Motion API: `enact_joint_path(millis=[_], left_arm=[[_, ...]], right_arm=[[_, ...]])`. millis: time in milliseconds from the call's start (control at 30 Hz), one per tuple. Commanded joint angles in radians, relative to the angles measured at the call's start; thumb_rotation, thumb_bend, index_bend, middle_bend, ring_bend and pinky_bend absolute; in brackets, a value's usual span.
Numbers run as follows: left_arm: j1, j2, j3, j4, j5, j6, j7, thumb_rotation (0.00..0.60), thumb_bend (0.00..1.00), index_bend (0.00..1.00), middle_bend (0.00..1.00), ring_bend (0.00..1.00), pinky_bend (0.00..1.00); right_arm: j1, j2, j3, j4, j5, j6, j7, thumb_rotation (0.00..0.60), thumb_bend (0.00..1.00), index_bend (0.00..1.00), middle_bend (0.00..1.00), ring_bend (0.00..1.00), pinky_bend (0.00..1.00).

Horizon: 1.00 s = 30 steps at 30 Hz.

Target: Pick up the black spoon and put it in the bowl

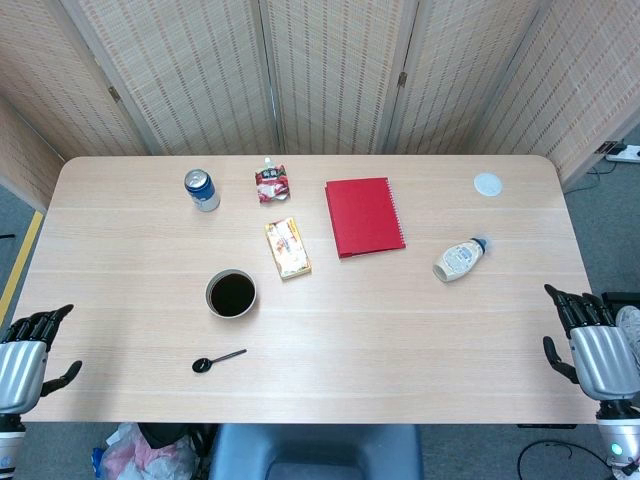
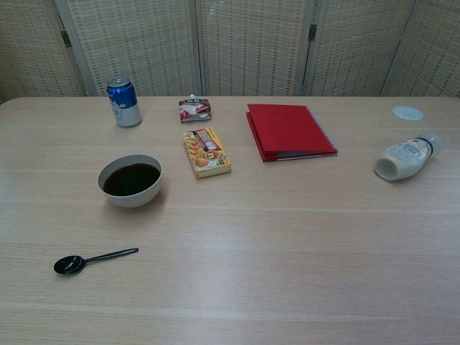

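Head view shows my left hand (image 1: 25, 352) and right hand (image 1: 597, 345) empty, fingers apart, parked off the table's sides, since the black spoon (image 1: 218, 360) lies ungrasped near the bowl (image 1: 231, 294), nearer my left.

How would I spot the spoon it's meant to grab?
Find the bowl with dark contents on the table's left side. Just nearer the robot lies the black spoon, flat on the wood. It is the only thin, all-black utensil there.
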Motion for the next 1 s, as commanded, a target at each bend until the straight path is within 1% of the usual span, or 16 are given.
enact_joint_path(millis=[33, 500, 800, 933, 1000], left_arm=[[-0.001, 0.001, 0.001, -0.002, -0.001, -0.002, 0.002, 0.600, 0.27, 0.17, 0.26, 0.21, 0.24], [-0.005, 0.005, 0.000, -0.004, 0.012, 0.001, -0.008, 0.600, 0.27, 0.17, 0.26, 0.21, 0.24], [-0.022, 0.006, -0.002, 0.006, 0.034, -0.010, -0.030, 0.600, 0.27, 0.20, 0.26, 0.21, 0.24], [-0.038, 0.008, 0.005, 0.013, 0.071, -0.020, -0.059, 0.600, 0.27, 0.23, 0.27, 0.24, 0.24], [-0.049, 0.010, 0.016, 0.020, 0.106, -0.026, -0.077, 0.600, 0.27, 0.26, 0.32, 0.29, 0.25]], right_arm=[[-0.001, 0.000, 0.000, 0.001, 0.000, 0.001, 0.002, 0.600, 0.39, 0.09, 0.18, 0.17, 0.15], [-0.012, 0.004, -0.001, 0.007, -0.007, 0.021, 0.022, 0.600, 0.39, 0.09, 0.18, 0.17, 0.15], [-0.011, 0.012, 0.004, 0.003, -0.010, 0.026, 0.026, 0.600, 0.39, 0.09, 0.18, 0.17, 0.15], [-0.012, 0.013, 0.005, 0.001, -0.010, 0.028, 0.027, 0.600, 0.39, 0.09, 0.18, 0.17, 0.15], [-0.013, 0.013, 0.005, 0.000, -0.010, 0.029, 0.026, 0.600, 0.39, 0.09, 0.18, 0.17, 0.15]])
